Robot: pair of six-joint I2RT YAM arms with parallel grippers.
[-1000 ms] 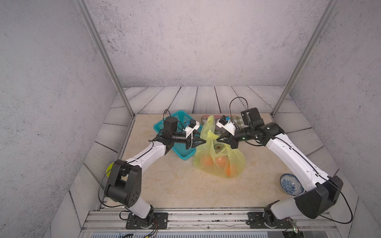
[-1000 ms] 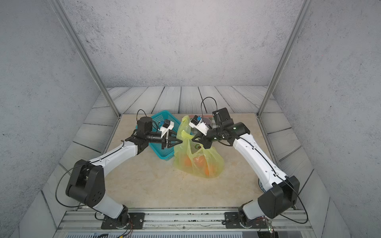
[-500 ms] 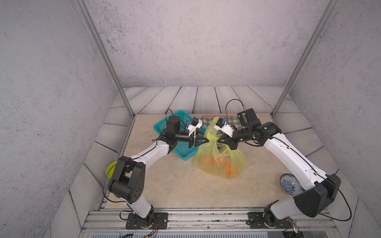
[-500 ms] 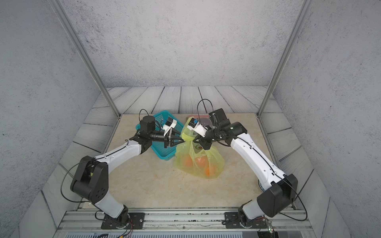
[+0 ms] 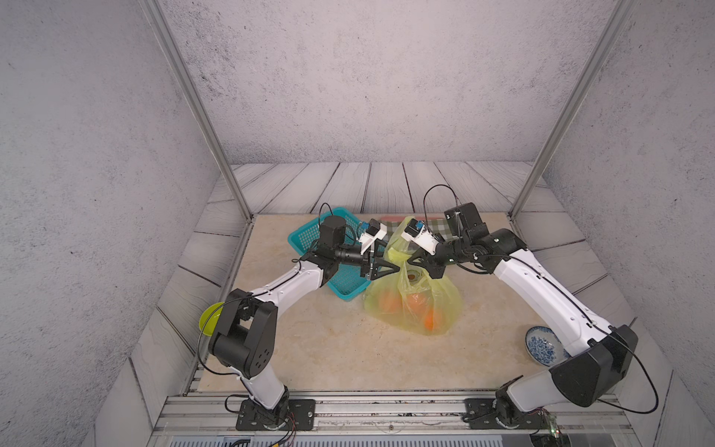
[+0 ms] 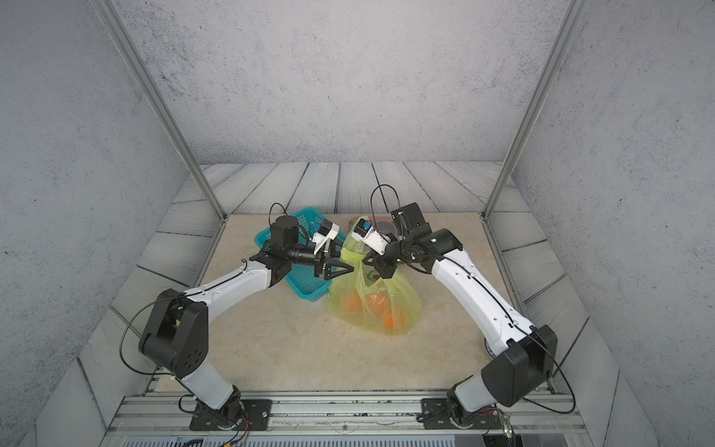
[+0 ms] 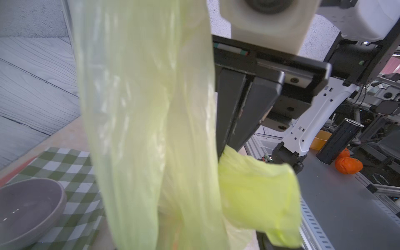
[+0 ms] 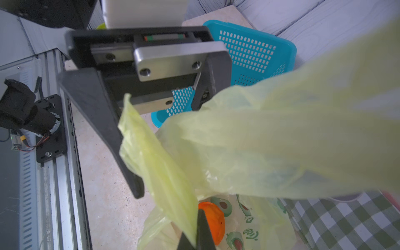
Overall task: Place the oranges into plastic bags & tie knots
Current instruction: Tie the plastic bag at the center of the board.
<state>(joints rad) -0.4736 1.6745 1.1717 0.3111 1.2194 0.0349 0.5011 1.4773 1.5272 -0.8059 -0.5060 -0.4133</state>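
Oranges point(image 5: 416, 301) are bagged, and the plastic bag point(image 5: 437, 298) sits mid-table. We judge this is the knot step, with no knot yet. Above the bag mouth, the right pincer point(image 8: 194, 236) is clamped on one handle point(image 8: 151, 155). The left pincer point(image 5: 390, 268) has its jaws apart, gripping nothing we can see. Next, left needs to catch the loose handle point(image 7: 140, 108), cross it and pull snug. The teal basket point(image 5: 305, 236) is beyond, far-left.

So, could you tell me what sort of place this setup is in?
Most likely a robotics lab's test cell, not a real kitchen: two robot arms bolted to an aluminium rail, grey panel walls on metal posts boxing in the tabletop, and props like the teal basket and yellow-green bag.
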